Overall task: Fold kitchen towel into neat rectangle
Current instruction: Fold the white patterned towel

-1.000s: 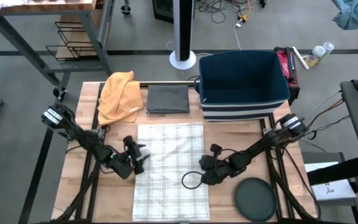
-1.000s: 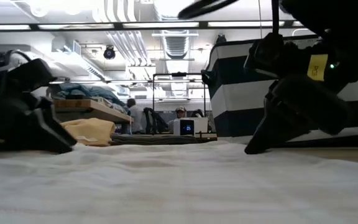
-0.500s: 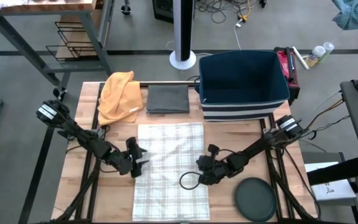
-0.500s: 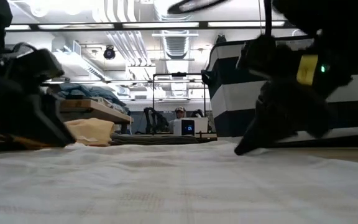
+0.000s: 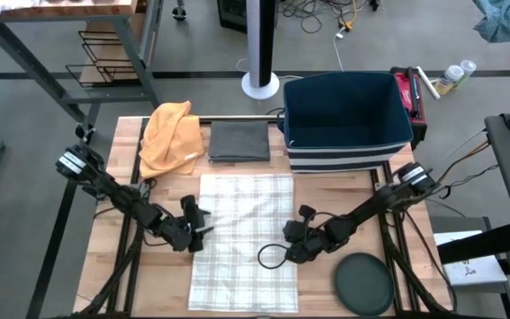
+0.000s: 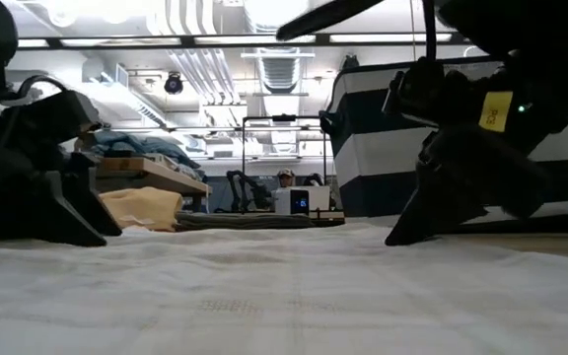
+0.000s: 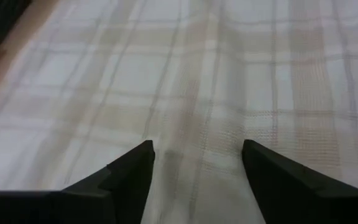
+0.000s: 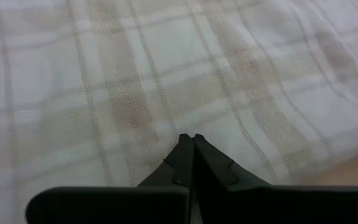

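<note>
a white kitchen towel with a pale beige and grey check (image 5: 243, 241) is lying spread flat on the light wooden table (image 5: 118, 266), reaching from just in front of the bin down to the table's near edge. the left gripper (image 5: 198, 228) is sitting low at the towel's left edge, about halfway down its length, with its two dark fingers (image 7: 126, 171) spread wide apart and the checked cloth showing between them in the left wrist view; it is pinching nothing. the right gripper (image 5: 289, 251) is resting at the towel's right edge, a little nearer the front, with its two fingers pressed together into a single point (image 8: 191, 155) over the cloth, and no fold of fabric is showing between them. a loop of dark cable (image 5: 269, 258) is sticking out in the air above the towel just beside the right gripper. behind the towel, a folded dark grey cloth (image 5: 238, 141) is lying flat, with a crumpled yellow-orange cloth (image 5: 170, 136) to its left and a large dark blue fabric bin with striped sides (image 5: 345, 120) to its right. a round dark green lid-like disc (image 5: 367, 284) is lying at the table's front right corner.
</note>
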Robot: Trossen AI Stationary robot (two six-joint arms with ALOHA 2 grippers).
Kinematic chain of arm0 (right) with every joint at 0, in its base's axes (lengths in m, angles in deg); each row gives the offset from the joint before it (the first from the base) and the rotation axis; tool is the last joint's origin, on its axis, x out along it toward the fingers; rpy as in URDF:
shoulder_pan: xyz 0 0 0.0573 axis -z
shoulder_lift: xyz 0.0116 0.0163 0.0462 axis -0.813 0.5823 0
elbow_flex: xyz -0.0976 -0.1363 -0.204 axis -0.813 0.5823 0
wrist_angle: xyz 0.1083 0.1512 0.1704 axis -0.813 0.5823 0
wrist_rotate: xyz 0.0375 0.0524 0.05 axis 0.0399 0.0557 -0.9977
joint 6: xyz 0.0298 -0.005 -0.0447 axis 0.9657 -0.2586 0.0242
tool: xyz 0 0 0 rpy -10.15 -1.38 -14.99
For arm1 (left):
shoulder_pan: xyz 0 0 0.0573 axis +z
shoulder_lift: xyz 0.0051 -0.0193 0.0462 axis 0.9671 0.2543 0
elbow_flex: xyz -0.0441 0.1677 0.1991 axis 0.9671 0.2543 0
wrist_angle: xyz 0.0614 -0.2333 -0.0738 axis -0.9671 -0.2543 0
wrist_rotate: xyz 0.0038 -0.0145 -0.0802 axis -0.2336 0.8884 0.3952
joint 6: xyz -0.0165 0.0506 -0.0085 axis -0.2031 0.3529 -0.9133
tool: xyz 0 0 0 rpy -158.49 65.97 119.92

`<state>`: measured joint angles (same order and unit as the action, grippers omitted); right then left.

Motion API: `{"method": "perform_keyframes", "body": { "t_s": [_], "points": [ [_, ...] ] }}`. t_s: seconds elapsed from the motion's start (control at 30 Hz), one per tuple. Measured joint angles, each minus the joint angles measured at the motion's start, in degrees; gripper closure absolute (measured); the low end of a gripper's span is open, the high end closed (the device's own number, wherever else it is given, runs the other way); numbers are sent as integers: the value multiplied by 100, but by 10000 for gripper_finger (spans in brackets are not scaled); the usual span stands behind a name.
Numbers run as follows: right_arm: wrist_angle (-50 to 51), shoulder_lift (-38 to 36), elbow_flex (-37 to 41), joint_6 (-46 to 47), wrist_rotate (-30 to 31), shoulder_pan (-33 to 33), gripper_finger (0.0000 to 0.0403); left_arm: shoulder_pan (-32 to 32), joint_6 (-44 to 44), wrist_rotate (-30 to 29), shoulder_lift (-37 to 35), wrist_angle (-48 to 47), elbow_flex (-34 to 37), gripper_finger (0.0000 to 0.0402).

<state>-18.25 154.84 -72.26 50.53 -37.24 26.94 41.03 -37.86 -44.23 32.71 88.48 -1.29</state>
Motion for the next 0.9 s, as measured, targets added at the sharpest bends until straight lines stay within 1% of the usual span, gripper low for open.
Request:
{"method": "perform_keyframes", "body": {
  "t_s": [0.13,0.27,0.33,0.47,0.6,0.77,0.9],
  "points": [
    [-54,-251,-77,-128,-3,-13,400,-2,325,-45,-258,-256,-238,158],
    [201,-394,-10,-128,-109,-33,400,-34,135,104,-500,-1303,-507,163],
    [229,-394,63,-46,-137,-33,400,-74,-39,174,-665,-1610,-636,167],
    [174,-245,161,50,-354,-33,400,-195,-89,450,-865,-1678,-726,175],
    [125,-71,177,35,-292,-38,400,-296,-330,768,-845,-1733,-529,182],
    [113,-43,172,-24,-275,-35,400,-358,-664,787,-663,-1593,-154,189],
    [225,-228,141,-33,-422,-26,400,-361,-748,755,-636,-1469,-43,188]
  ]
}}
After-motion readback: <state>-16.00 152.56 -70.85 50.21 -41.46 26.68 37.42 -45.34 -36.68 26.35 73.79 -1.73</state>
